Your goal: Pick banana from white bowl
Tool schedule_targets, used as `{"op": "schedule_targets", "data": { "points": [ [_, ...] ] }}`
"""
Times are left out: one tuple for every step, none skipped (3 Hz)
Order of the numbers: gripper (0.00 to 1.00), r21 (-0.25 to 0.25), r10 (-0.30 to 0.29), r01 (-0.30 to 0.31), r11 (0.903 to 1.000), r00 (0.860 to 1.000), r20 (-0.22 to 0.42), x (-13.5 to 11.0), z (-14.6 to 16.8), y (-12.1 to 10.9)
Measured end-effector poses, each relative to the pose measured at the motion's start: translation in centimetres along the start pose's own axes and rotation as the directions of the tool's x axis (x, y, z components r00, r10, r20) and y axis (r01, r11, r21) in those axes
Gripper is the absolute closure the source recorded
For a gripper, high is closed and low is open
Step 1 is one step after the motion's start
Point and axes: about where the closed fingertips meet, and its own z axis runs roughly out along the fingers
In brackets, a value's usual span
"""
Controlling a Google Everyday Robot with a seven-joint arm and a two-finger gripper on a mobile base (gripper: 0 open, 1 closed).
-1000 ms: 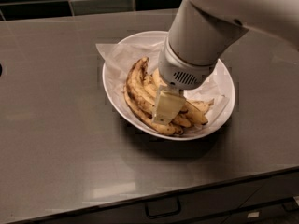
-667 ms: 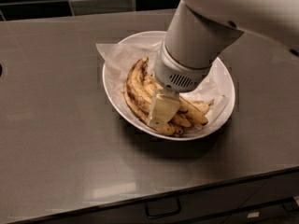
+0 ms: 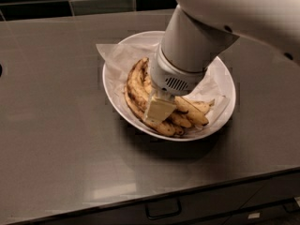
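Several slimmer bananas point(image 3: 190, 110) are lying in the bowl point(image 3: 106, 86), which is sitting right of centre on the desk point(image 3: 56, 125). The banana point(image 3: 135, 86), thick and strongly curved, is lying along the bowl's left side, arching from the upper middle down toward the lower rim. The gripper point(image 3: 158, 110) is reaching down from the upper right into the middle of the pile, its pale tip sitting just beside the banana's inner curve. It is about half open and closing; whether it is holding anything cannot be told. Crumpled paper point(image 3: 112, 55) is lining the bowl and poking out at its upper left. A drawer handle point(image 3: 162, 209) is showing near the bottom edge.
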Motion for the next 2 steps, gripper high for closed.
{"op": "schedule_targets", "data": {
  "points": [
    [0.52,0.0,0.0,0.0,1.0,1.0,0.0,-0.09,-0.27,-0.05],
    [0.71,0.016,0.002,-0.002,0.9999,1.0,0.005,-0.28,-0.36,0.03]
  ]
}}
